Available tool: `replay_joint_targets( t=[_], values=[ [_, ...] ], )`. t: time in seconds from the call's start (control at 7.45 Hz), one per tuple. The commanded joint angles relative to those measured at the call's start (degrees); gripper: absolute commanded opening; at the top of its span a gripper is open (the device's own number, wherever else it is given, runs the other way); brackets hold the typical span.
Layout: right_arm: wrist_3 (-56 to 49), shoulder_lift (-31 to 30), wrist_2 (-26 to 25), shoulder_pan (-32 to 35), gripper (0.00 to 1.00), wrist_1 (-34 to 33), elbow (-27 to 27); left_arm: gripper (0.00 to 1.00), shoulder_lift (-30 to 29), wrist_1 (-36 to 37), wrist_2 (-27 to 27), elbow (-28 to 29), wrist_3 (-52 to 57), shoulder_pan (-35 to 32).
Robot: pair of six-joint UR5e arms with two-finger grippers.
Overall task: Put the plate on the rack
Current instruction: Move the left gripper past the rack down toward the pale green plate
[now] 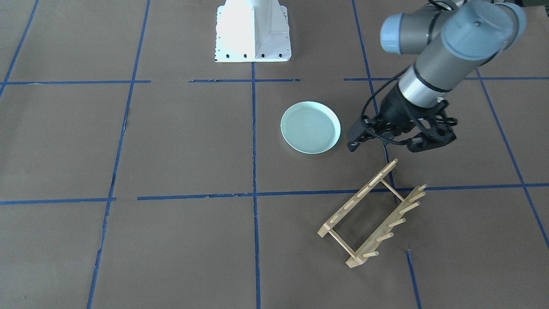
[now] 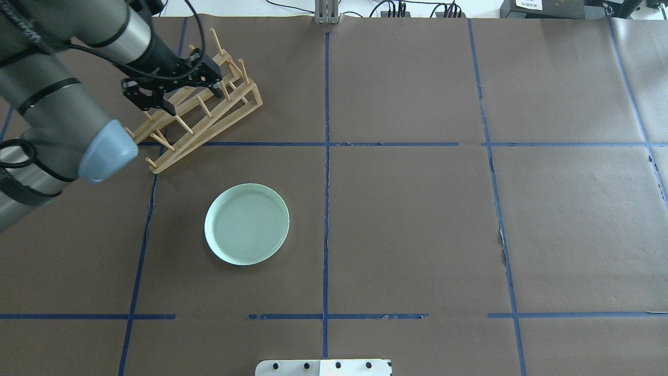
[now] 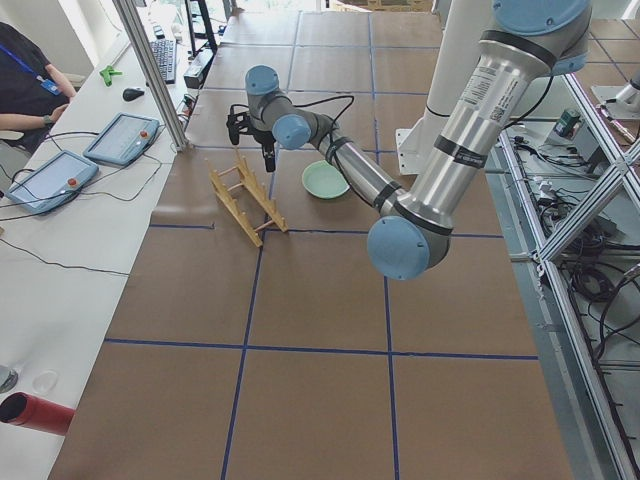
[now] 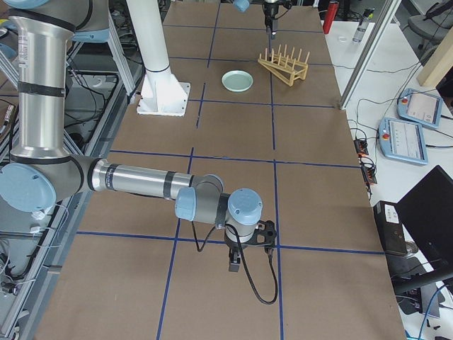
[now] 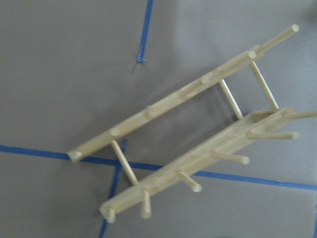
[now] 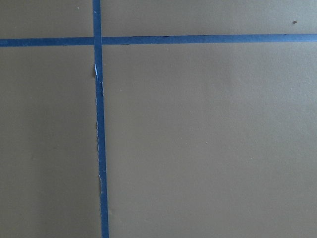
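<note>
- Plate (image 2: 246,224): flat on table (image 2: 417,235), left of middle; stiff, slick, likely fragile; take by raised rim.
- Left gripper (image 2: 177,96): fingers spread, empty, over rack (image 2: 219,125) near far-left corner.
- Right gripper (image 4: 237,263): fingers spread, empty.

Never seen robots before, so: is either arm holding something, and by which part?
The left end effector holds nothing: it hangs open above the rack, the plate lying untouched on the table. The right end effector is open and holds nothing either.

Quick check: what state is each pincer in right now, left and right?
Left pincer: open, holding nothing.
Right pincer: open, holding nothing.
</note>
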Motion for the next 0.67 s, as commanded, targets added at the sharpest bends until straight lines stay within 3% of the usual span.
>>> replay_joint_targets(
  t=[0.0, 0.27, 0.54],
  values=[
    [0.00, 0.00, 0.00, 0.00, 1.00, 0.00, 0.01, 1.00, -9.34, 6.58, 7.60, 7.41, -10.12, 9.70],
    [0.00, 0.00, 0.00, 0.09, 1.00, 0.00, 0.01, 1.00, -14.27, 6.58, 10.07, 17.33, -15.94, 16.30],
    [0.00, 0.00, 0.00, 0.09, 1.00, 0.00, 0.01, 0.99, -14.03, 6.67, 15.43, 19.47, -15.96, 20.19]
  ],
)
